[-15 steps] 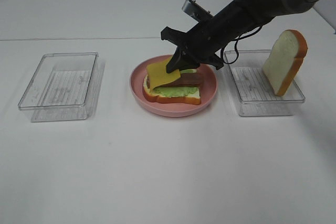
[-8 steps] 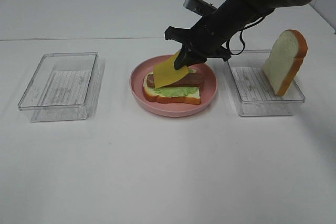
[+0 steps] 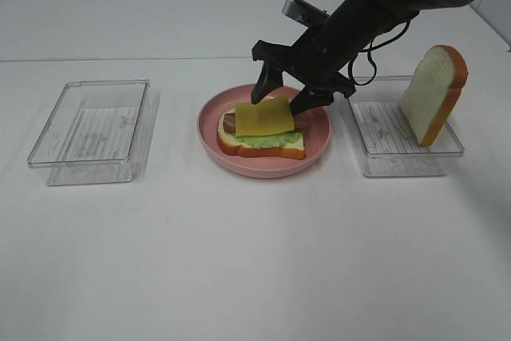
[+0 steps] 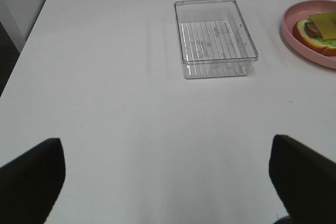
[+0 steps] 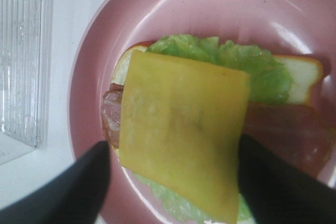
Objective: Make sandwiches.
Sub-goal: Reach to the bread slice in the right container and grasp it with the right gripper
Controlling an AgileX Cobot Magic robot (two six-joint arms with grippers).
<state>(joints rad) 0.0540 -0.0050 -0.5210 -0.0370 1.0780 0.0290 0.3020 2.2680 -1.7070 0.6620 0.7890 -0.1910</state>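
An open sandwich (image 3: pixel 262 136) lies on the pink plate (image 3: pixel 263 168): a white bread slice, green lettuce (image 5: pixel 231 59), reddish-brown meat (image 5: pixel 289 129) and on top a yellow cheese square (image 3: pixel 263 116), which also fills the right wrist view (image 5: pixel 181 129). My right gripper (image 3: pixel 279 100) hovers just above the cheese, open and holding nothing, with one finger on each side of the cheese (image 5: pixel 178 192). A second bread slice (image 3: pixel 433 89) leans upright in the right clear tray (image 3: pixel 399 149). My left gripper (image 4: pixel 168 182) is open and empty over bare table, far from the plate (image 4: pixel 294 35).
An empty clear tray (image 3: pixel 92 129) stands at the left and shows in the left wrist view (image 4: pixel 215 38). The right tray's corner (image 5: pixel 21 61) is close beside the plate. The table's left edge (image 4: pixel 31 40) is near the left arm.
The right gripper held the cheese tilted over the sandwich; it has now opened, and the cheese lies flat on the meat. The gripper has shifted slightly sideways.
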